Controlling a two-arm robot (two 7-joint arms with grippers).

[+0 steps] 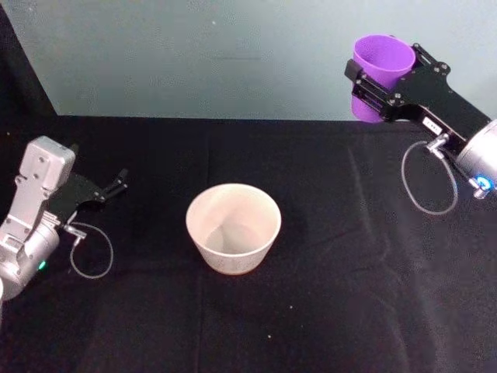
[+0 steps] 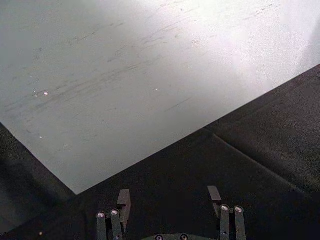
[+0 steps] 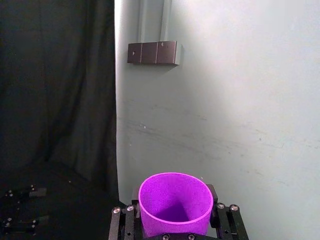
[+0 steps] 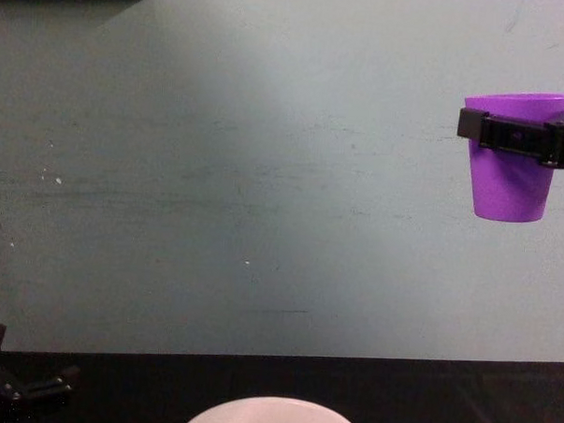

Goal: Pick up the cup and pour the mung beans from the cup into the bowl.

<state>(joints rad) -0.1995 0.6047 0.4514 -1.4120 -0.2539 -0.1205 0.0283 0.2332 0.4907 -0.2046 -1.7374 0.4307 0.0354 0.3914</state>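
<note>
Black worktop (image 1: 349,311), with the white bowl (image 1: 233,228) upright near its centre. The purple cup (image 1: 382,56) is upright high above the far right corner, well apart from the bowl. The right end effector (image 1: 384,76) is clamped round its upper wall. The cup is probably light, stiff and slippery, so a hold just under the rim suits its taper. The left end effector (image 1: 116,183) is near the left edge, fingers apart.

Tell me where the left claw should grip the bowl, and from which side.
Probably best to take the bowl by the left side of its rim, from above. It stands upright and open and looks wider than the open left claw, so pinch the wall, one finger inside, one outside. The right claw holds the cup.
</note>
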